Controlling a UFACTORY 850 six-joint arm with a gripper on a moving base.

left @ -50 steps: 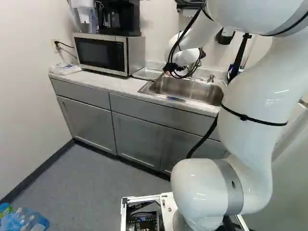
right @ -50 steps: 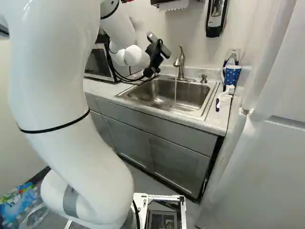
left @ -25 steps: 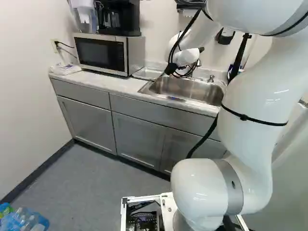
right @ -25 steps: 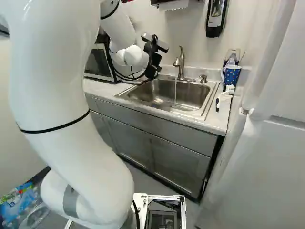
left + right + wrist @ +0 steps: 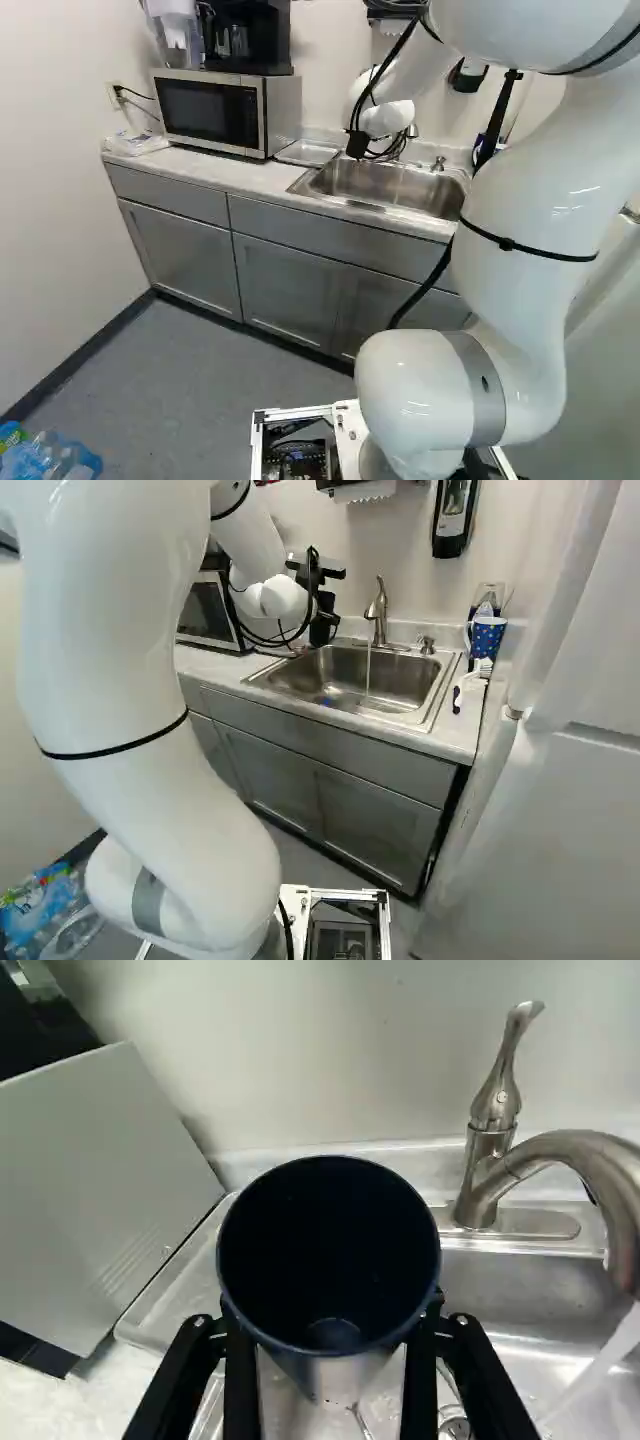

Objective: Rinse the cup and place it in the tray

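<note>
Cup (image 5: 330, 1260) is clamped in our gripper (image 5: 332, 1345), one finger against each side, with its mouth turned towards our wrist. It hangs above where the tray (image 5: 308, 153) meets the sink (image 5: 400, 680), by the back corner on the microwave (image 5: 210, 110) side. Water runs from the faucet (image 5: 376, 610); we can't tell whether the cup has been rinsed. By the look of it, it should be light and stiff-walled, metal or hard plastic, hardly fragile but slippery once wet. We'd keep hold of the outer wall, level and square, pressing just enough to stop it twisting. Whether rinsing or setting down comes next, we should tilt it gently, since water inside would shift the weight and loosen our grip.
</note>
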